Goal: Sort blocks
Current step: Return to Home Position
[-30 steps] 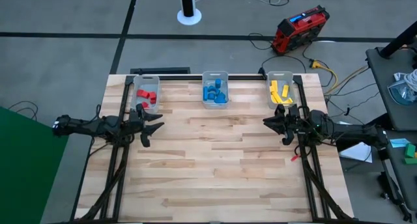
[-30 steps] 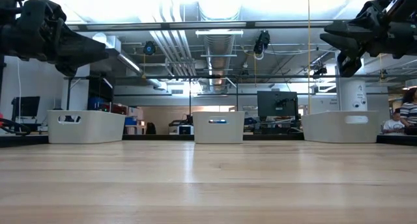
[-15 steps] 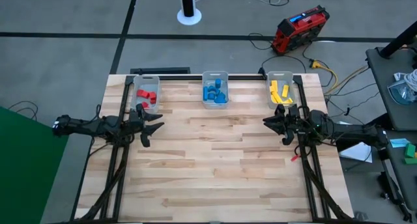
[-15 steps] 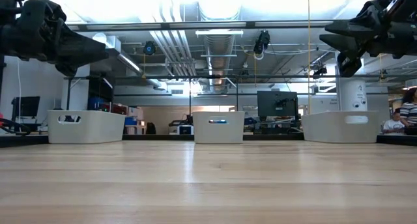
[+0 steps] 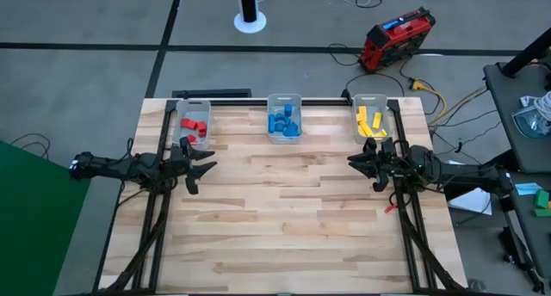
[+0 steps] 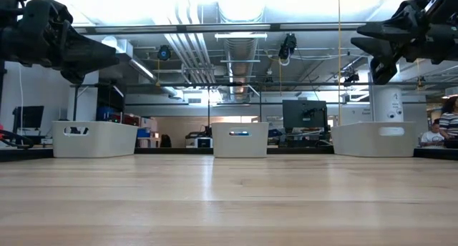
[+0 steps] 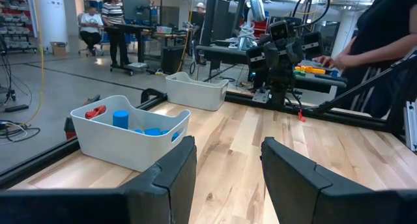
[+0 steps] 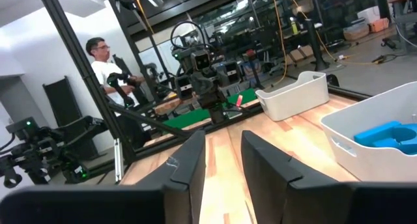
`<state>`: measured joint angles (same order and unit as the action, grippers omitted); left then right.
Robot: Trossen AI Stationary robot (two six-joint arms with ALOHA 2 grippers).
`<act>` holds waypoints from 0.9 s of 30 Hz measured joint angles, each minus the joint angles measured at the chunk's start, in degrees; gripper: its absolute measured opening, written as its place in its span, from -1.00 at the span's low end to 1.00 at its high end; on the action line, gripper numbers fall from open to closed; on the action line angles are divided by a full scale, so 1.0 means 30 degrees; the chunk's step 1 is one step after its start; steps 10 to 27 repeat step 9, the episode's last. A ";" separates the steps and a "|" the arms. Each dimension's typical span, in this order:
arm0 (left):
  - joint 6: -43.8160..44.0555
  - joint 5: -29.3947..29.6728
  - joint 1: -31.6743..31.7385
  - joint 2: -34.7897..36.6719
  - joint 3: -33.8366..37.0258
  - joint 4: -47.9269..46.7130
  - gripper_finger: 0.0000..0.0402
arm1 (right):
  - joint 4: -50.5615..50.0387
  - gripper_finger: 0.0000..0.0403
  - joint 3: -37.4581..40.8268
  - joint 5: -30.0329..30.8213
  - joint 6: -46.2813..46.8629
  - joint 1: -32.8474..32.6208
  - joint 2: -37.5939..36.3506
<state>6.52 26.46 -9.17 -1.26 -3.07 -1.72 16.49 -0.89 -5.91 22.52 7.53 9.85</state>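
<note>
Your left gripper (image 5: 203, 167) is hanging open and empty over the left edge of the table (image 5: 284, 231), just in front of the left bin (image 5: 194, 101). In its wrist view the two fingers (image 7: 171, 178) are standing apart with nothing between them. Your right gripper (image 5: 362, 164) is sitting opposite it over the right edge, just in front of the right bin (image 5: 370, 96). Its jaws are likewise spread and gripping nothing.

Moving outward, the blocks are all lying inside the three bins along the far edge. The red blocks (image 5: 191, 124) are sitting in the left bin, the blue blocks (image 5: 282, 124) in the middle bin (image 5: 284, 96), and the yellow blocks (image 5: 370, 121) in the right bin. Each colour is keeping to its own bin as far as the overhead view shows. The wooden surface between the arms is showing no loose block in either the overhead or the table-level view.

So you are looking at a sort that appears finished. Nothing seems to be waiting to be picked. By my reading, only settling both arms into their rest pose is left, and they look close to it.
</note>
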 joint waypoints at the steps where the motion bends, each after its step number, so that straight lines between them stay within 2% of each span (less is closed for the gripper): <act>1: -0.0005 0.0000 0.0006 0.0000 0.0000 0.0001 -0.25 | 0.0000 -0.55 -0.0006 0.0000 0.0000 0.0000 0.0000; 9: 0.0001 0.0000 0.0007 0.0000 0.0000 0.0000 -0.25 | 0.0000 -0.66 -0.0044 -0.0001 0.0000 -0.0006 0.0000; 27: 0.0001 0.0000 0.0007 0.0000 0.0000 0.0000 -0.25 | 0.0000 -0.66 -0.0044 -0.0001 0.0000 -0.0006 0.0000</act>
